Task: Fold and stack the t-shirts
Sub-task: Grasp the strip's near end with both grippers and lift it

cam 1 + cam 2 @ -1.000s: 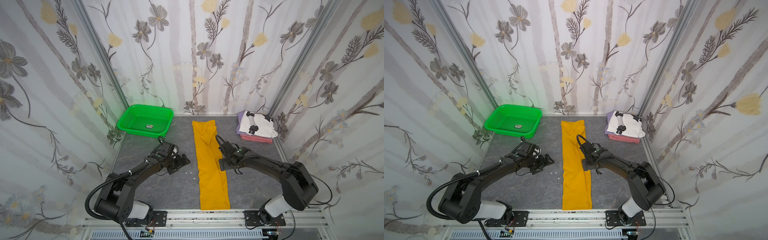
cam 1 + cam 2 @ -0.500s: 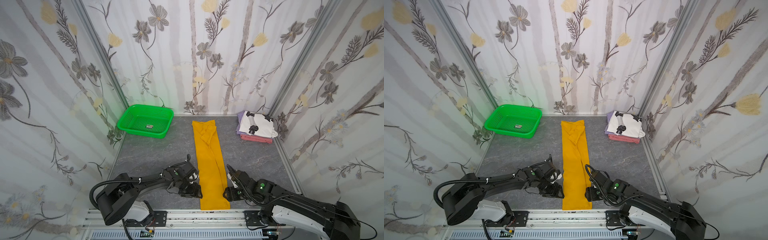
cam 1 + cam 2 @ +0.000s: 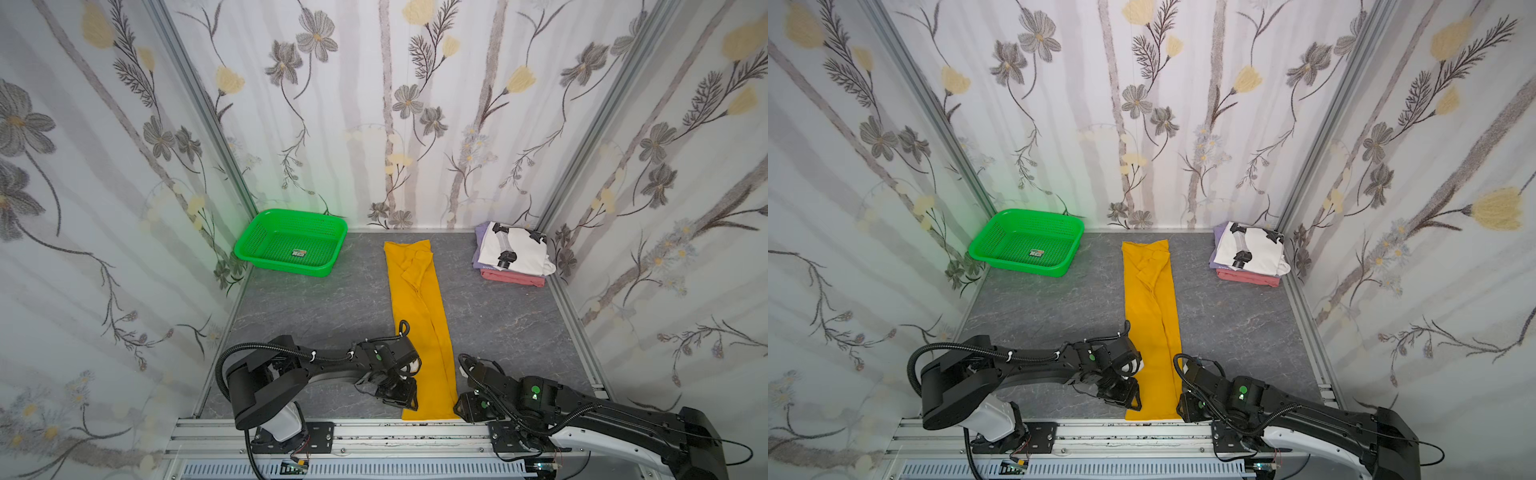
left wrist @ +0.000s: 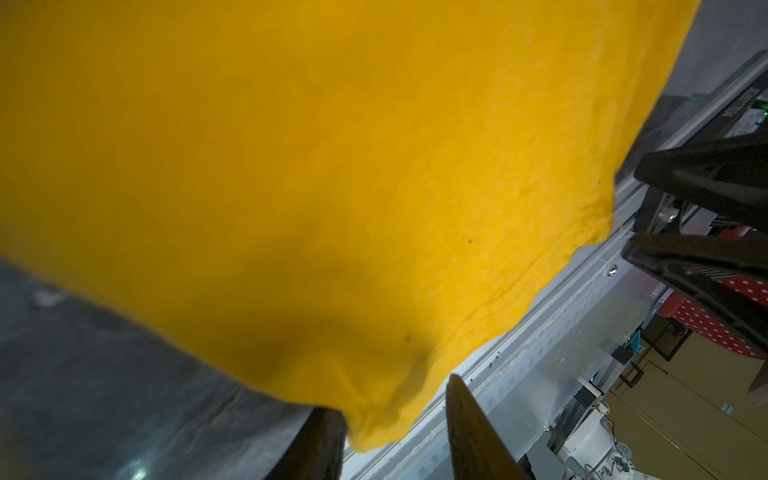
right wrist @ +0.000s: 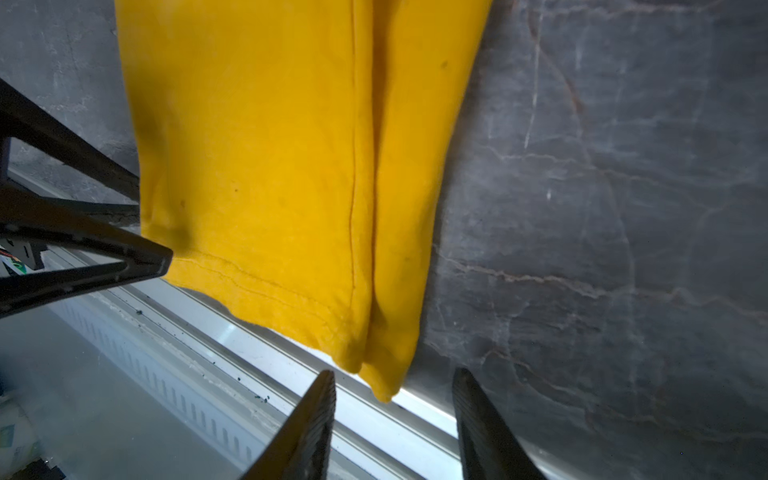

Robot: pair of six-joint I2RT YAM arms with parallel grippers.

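- The left end effector has its jaws partly open, with the near left corner of the mustard t-shirt lying in the gap. The fingers have not pinched it, so nothing is held.
- The right end effector is also part open and empty. The shirt's near right corner sits just ahead of its fingertips rather than between them.
- The mustard t-shirt is folded into a long narrow strip down the middle of the worktop. It runs from the back wall to the front edge, and its hem slightly overhangs the front rail.
- The step in hand looks like taking both hem corners for the crosswise fold.
- The next move calls for both sets of jaws to close on all layers at the corners. Both arms then need to lift evenly and carry the hem toward the collar end, so the strip does not skew.
- The finished stack sits in the far right corner, well apart from the strip. It has the white printed tee on top, a lavender tee beneath and a salmon-pink tee at the bottom.
- A green basket stands in the far left corner.
- The worktop is grey and marbled, and floral curtains enclose it.
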